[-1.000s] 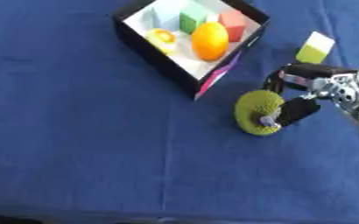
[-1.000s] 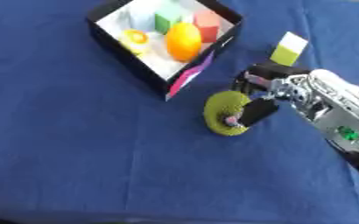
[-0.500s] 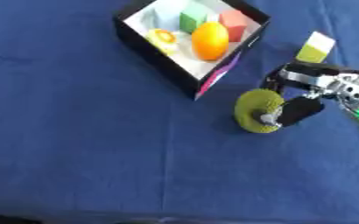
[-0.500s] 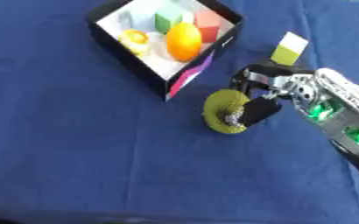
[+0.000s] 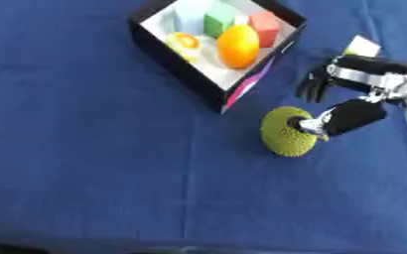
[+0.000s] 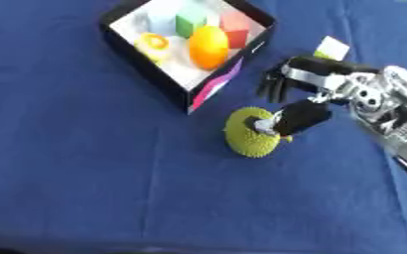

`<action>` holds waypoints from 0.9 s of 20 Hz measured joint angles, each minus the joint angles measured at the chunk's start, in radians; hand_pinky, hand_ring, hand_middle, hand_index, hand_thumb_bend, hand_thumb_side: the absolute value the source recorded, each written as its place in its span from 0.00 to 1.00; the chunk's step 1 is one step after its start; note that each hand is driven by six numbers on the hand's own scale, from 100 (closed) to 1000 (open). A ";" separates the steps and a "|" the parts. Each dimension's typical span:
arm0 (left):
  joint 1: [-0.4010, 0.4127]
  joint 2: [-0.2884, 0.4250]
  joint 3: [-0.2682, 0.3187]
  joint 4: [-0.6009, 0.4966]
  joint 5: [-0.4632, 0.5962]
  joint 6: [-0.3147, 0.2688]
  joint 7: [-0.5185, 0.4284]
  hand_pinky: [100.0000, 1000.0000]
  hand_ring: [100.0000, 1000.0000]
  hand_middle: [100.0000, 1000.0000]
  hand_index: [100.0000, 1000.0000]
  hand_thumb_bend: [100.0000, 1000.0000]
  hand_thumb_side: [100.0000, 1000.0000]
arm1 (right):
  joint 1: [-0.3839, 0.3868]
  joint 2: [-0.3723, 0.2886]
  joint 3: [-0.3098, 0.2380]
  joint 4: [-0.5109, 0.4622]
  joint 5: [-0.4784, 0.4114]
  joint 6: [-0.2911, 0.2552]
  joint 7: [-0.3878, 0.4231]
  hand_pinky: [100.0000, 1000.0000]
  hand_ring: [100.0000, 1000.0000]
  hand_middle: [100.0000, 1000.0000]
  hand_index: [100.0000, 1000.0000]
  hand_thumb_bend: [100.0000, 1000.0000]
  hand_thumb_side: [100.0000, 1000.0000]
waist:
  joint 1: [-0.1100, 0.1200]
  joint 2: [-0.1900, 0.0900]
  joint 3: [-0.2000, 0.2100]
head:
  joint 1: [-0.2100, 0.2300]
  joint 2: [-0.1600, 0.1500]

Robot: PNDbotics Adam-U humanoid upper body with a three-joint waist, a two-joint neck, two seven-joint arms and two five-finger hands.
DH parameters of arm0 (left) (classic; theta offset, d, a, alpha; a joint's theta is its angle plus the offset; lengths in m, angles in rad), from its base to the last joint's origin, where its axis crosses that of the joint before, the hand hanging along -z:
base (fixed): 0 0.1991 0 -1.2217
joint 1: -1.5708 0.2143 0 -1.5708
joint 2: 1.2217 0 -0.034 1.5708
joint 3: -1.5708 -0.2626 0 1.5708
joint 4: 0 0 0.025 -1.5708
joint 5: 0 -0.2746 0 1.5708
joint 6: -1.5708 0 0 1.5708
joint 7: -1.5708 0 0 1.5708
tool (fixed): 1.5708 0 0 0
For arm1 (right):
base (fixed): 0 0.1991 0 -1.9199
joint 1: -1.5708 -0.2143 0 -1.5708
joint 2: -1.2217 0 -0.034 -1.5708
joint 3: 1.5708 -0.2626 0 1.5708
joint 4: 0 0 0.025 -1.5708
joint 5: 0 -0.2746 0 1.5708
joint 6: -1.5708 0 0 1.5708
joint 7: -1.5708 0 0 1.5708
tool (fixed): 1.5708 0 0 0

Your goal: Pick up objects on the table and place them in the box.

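On the blue desk point(image 5: 85, 149) in the left eye view, a bumpy green fruit point(image 5: 285, 131) lies just below the black box's point(image 5: 176, 57) near corner. The right hand point(image 5: 350, 94) comes in from the right, thumb tip touching the fruit, fingers point(image 5: 313, 88) curled above it without closing round it. Inside the box sit an orange point(image 5: 238, 45), a yellow ring, and green, red and pale blocks.

Right eye view: a small yellow-green and white block point(image 6: 332, 48) lies behind the hand's wrist.
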 measured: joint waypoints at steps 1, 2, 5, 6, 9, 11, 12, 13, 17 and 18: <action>0.000 0.000 0.000 0.000 0.000 0.000 0.000 0.66 0.74 0.73 0.80 0.00 0.57 | 0.000 -0.004 -0.002 -0.007 -0.005 0.001 -0.002 0.91 0.77 0.70 0.81 0.36 0.43 | 0.000 0.000 0.000 | 0.000 0.000; 0.000 0.000 0.000 0.000 0.000 0.000 -0.001 0.66 0.74 0.73 0.80 0.00 0.57 | 0.001 -0.008 -0.001 -0.014 -0.011 0.001 -0.001 0.96 0.82 0.74 0.87 0.39 0.43 | 0.000 0.000 0.000 | 0.000 0.000; 0.000 0.000 0.000 0.000 0.000 0.002 -0.004 0.65 0.73 0.73 0.80 0.00 0.56 | 0.008 -0.018 0.019 -0.025 -0.018 -0.025 0.027 1.00 0.91 0.80 0.94 0.37 0.24 | 0.000 0.000 0.003 | 0.000 0.000; 0.000 0.000 0.000 0.000 0.000 0.002 -0.005 0.65 0.73 0.73 0.80 0.00 0.56 | 0.008 -0.019 0.025 -0.028 -0.015 -0.040 0.042 1.00 0.91 0.81 0.95 0.37 0.25 | 0.000 0.000 0.003 | 0.000 0.000; 0.000 0.000 0.000 0.000 0.000 0.003 -0.007 0.65 0.73 0.73 0.80 0.00 0.57 | 0.006 -0.020 0.032 -0.026 0.020 -0.092 0.094 1.00 0.90 0.83 0.97 0.36 0.20 | 0.000 0.000 0.003 | 0.000 0.000; 0.000 0.000 0.000 0.000 0.000 0.004 -0.008 0.65 0.73 0.73 0.80 0.00 0.57 | 0.000 -0.020 0.032 -0.005 0.051 -0.125 0.128 1.00 0.90 0.84 0.98 0.36 0.17 | 0.000 0.000 0.003 | 0.000 0.000; 0.000 0.000 0.000 0.000 0.000 0.005 -0.009 0.65 0.73 0.72 0.80 0.00 0.57 | -0.002 -0.020 0.032 0.009 0.067 -0.139 0.143 1.00 0.90 0.84 0.99 0.36 0.17 | 0.000 0.000 0.003 | 0.000 0.000; 0.000 0.000 0.000 0.000 0.001 0.005 -0.009 0.65 0.73 0.72 0.80 0.00 0.57 | -0.003 -0.019 0.032 0.025 0.085 -0.150 0.157 1.00 0.90 0.83 0.99 0.36 0.17 | 0.000 0.000 0.003 | 0.000 0.000; -0.001 0.000 0.000 0.000 0.003 0.007 -0.011 0.65 0.73 0.72 0.80 0.00 0.57 | -0.011 0.000 0.033 0.091 0.155 -0.179 0.180 1.00 0.91 0.83 0.99 0.37 0.22 | 0.000 0.000 0.005 | 0.000 0.000; -0.001 0.000 0.000 0.000 0.003 0.007 -0.012 0.65 0.73 0.72 0.79 0.00 0.57 | -0.012 0.007 0.034 0.105 0.173 -0.186 0.179 1.00 0.91 0.83 1.00 0.37 0.23 | 0.000 0.000 0.005 | 0.000 0.000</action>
